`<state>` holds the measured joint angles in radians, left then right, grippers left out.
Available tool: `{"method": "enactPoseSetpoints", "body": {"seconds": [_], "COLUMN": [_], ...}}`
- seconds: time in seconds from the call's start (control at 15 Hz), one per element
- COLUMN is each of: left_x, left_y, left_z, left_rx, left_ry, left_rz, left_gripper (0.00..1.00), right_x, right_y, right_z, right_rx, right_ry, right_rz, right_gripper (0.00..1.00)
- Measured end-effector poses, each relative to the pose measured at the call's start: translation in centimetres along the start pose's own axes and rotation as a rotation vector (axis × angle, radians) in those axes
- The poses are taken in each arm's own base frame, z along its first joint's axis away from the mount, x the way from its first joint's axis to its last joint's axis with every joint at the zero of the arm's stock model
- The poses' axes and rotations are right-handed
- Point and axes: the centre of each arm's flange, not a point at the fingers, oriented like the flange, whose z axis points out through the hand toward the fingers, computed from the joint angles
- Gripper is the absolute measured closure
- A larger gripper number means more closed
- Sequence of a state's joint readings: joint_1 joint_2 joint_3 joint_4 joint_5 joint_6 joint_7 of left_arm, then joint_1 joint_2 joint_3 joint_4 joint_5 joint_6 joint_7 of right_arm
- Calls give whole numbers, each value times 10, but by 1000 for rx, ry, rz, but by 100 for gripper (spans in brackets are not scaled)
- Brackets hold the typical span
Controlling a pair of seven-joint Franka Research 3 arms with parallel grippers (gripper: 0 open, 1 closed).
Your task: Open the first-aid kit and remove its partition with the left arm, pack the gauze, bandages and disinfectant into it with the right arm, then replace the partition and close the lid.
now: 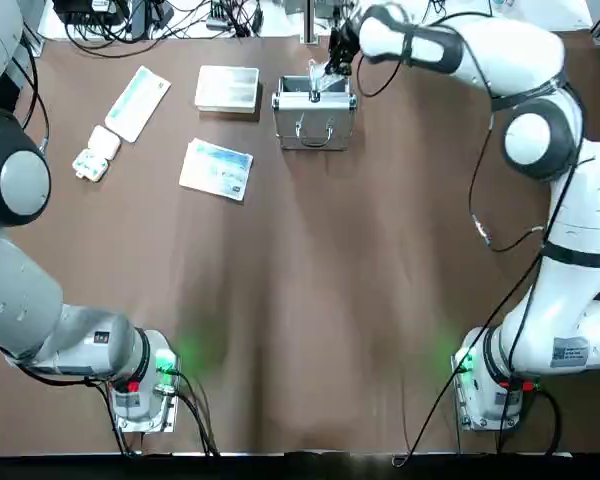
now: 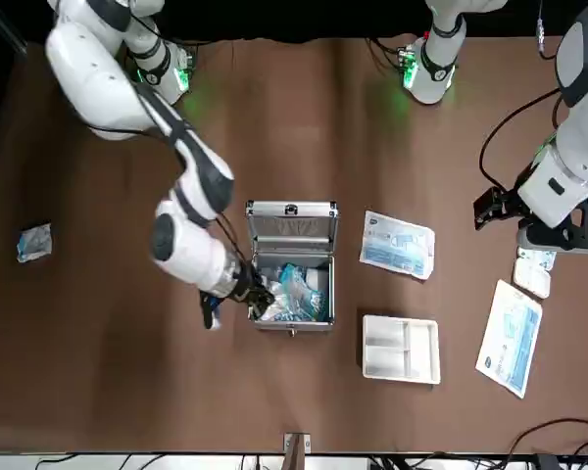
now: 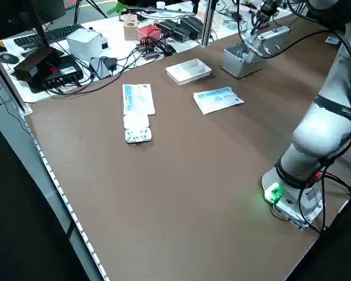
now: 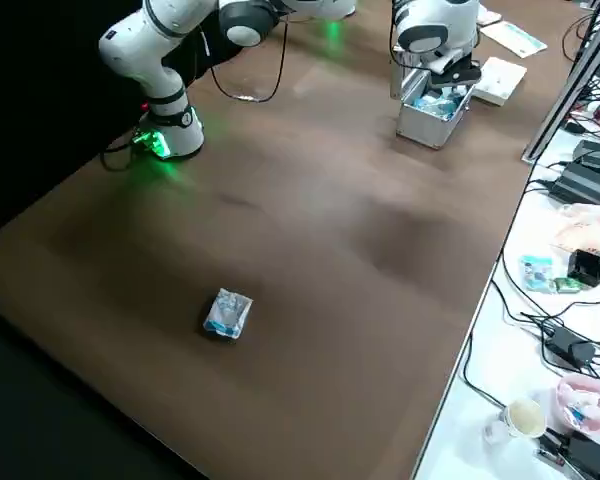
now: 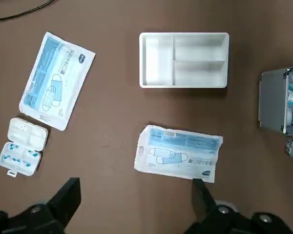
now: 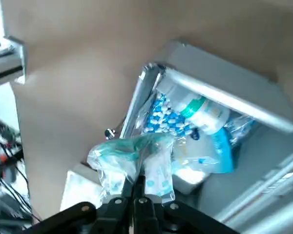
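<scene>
Top view: brown worktop [image 1: 310, 300]; small boxy silver aluminium first-aid kit [image 1: 314, 125] at the far centre, lid open. Right pincer [image 1: 332, 68] at the kit's far rim. Flat cream partition tray [image 1: 227, 88] just left of the kit.

Front view: kit's lid [image 2: 291, 227] stands upright; blue-white packets fill the interior. Cables run along the worktop's far edge.

Left side view: keyboard, boxes and cabling on a white bench beyond the worktop.

Right side view: clear blue-white wrapped packet [image 4: 226, 313] lies alone, well apart from the kit.

Left wrist view: left pincer [image 5: 134, 202] fingers apart, hovering above a flat blue-white printed packet [image 5: 179, 153].

Right wrist view: right pincer clamped on a clear wrapped packet [image 6: 134, 163] over the kit.
</scene>
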<state>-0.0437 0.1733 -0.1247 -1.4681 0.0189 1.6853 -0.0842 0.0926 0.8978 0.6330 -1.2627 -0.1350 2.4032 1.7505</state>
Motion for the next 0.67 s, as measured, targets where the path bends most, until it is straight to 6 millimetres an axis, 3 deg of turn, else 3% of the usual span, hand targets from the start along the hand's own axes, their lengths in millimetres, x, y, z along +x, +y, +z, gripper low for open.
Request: {"method": "enactPoseSetpoints", "body": {"seconds": [0.2, 0.47, 0.53, 0.67], "left_x": [0, 0, 0, 0], "left_y": [0, 0, 0, 0], "left_z": [0, 0, 0, 0], "left_rx": [0, 0, 0, 0], "left_ry": [0, 0, 0, 0], "left_rz": [0, 0, 0, 0], "left_gripper": [0, 0, 0, 0], "right_x": [-12, -23, -26, -30], "right_y": [9, 13, 14, 15], "right_z": [23, 29, 30, 31], "right_rx": [-15, -24, -26, -27], "right_ry": [1, -3, -4, -5], "right_rz": [134, 203, 202, 199], "right_gripper": [98, 95, 92, 76]}}
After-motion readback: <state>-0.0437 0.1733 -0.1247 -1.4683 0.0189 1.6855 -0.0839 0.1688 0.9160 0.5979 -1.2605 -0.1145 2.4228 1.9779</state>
